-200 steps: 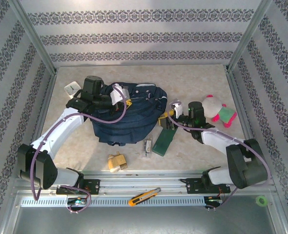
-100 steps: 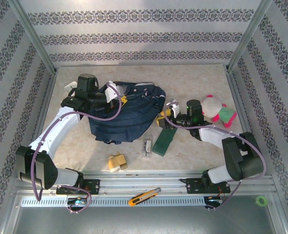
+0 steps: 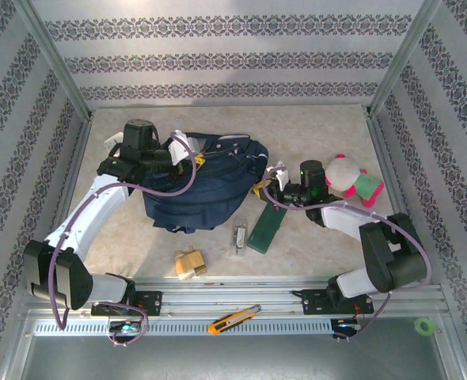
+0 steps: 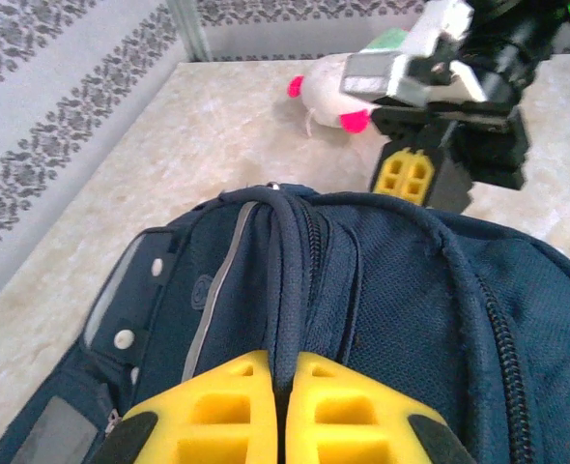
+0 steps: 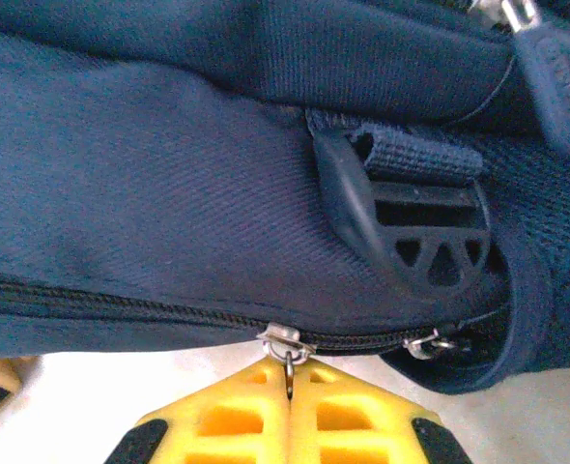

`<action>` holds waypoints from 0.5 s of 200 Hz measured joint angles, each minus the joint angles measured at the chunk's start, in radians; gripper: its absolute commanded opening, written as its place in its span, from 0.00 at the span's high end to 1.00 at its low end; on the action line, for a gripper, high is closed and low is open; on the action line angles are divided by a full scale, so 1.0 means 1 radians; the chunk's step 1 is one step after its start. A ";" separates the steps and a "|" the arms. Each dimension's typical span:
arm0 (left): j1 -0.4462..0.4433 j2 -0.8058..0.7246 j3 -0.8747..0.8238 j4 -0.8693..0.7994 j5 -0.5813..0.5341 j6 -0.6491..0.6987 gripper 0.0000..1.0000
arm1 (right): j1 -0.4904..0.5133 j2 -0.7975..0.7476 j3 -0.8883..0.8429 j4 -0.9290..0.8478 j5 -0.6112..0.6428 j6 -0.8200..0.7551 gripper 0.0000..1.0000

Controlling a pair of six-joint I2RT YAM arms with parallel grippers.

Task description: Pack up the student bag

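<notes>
Navy student bag (image 3: 206, 194) lies centre-left on the surface (image 3: 320, 134). Left tool (image 4: 283, 387) is clenched on its top strap (image 4: 285, 271); right tool (image 5: 290, 391) pinches the zipper pull (image 5: 287, 362). Risk: the small pull slips out if drawn off-axis.

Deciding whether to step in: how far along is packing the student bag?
Done: nothing looks packed. In hand: the left claw is shut on the top strap of the student bag, and the right claw is shut on a zipper pull; the zip beside it looks closed. Left: open it, then load the plush toy, flat green item and wooden block lying on the table.
</notes>
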State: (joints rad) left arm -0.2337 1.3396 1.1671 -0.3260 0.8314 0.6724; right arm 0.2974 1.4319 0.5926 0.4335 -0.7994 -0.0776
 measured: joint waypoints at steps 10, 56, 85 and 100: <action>-0.002 -0.008 -0.007 0.020 -0.020 -0.008 1.00 | 0.000 -0.036 -0.014 0.000 -0.003 0.003 1.00; -0.105 -0.014 -0.035 0.089 -0.185 -0.056 1.00 | 0.037 -0.137 -0.028 -0.028 -0.041 0.077 1.00; -0.182 0.023 -0.047 0.153 -0.285 -0.123 1.00 | 0.088 -0.161 -0.028 -0.050 -0.048 0.151 1.00; -0.210 0.043 -0.056 0.200 -0.332 -0.168 1.00 | 0.118 -0.167 -0.026 -0.057 -0.046 0.206 1.00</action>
State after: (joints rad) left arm -0.4435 1.3830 1.1107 -0.1261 0.4999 0.5045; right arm 0.4156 1.2652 0.5667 0.3763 -0.8452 0.1287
